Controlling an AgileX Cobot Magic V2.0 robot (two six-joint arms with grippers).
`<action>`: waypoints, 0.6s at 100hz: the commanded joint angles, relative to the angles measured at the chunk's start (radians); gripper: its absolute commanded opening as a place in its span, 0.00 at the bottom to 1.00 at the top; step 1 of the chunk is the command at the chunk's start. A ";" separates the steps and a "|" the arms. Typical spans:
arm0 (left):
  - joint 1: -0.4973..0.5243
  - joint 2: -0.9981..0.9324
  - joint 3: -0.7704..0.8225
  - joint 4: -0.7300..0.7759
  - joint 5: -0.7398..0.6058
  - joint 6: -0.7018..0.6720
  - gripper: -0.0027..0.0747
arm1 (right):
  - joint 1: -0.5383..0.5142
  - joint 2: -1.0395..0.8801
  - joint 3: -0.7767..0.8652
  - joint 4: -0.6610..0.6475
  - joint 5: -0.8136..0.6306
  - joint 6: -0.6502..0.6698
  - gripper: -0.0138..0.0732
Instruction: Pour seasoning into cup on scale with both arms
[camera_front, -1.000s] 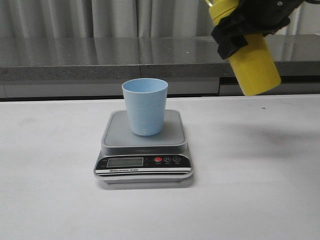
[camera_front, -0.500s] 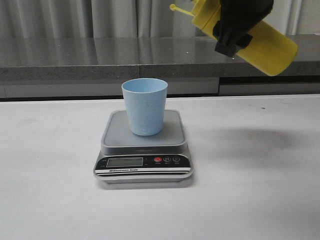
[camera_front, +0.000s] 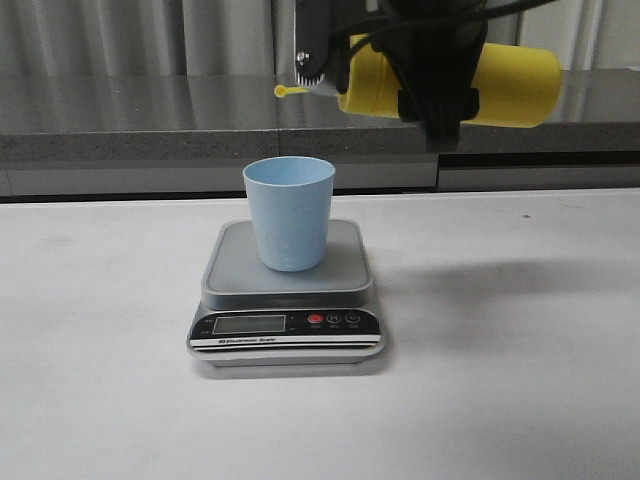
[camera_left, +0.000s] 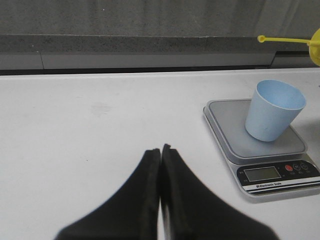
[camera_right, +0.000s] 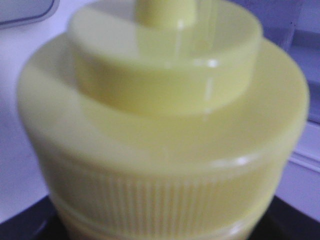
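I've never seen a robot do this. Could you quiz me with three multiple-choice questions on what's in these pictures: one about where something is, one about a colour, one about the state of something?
1. Where does the cup stand?
A. on the scale
B. on the bare table beside it
C. in a gripper

2. What colour is the bottle?
A. red
B. yellow
C. green

3. How is the bottle held?
A. upright
B. upside down
C. almost level, nozzle toward the cup's side

Answers: 1 A, the cup sits on the scale's grey platform. 2 B, its body and cap are yellow. 3 C, the right gripper holds it sideways, above the cup.
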 joint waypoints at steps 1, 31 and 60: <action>0.003 0.009 -0.028 -0.014 -0.080 -0.010 0.01 | 0.009 -0.041 -0.033 -0.128 0.059 -0.012 0.35; 0.003 0.009 -0.028 -0.014 -0.080 -0.010 0.01 | 0.015 -0.041 -0.033 -0.273 0.149 -0.027 0.35; 0.003 0.009 -0.028 -0.014 -0.080 -0.010 0.01 | 0.055 -0.041 -0.033 -0.283 0.183 -0.143 0.35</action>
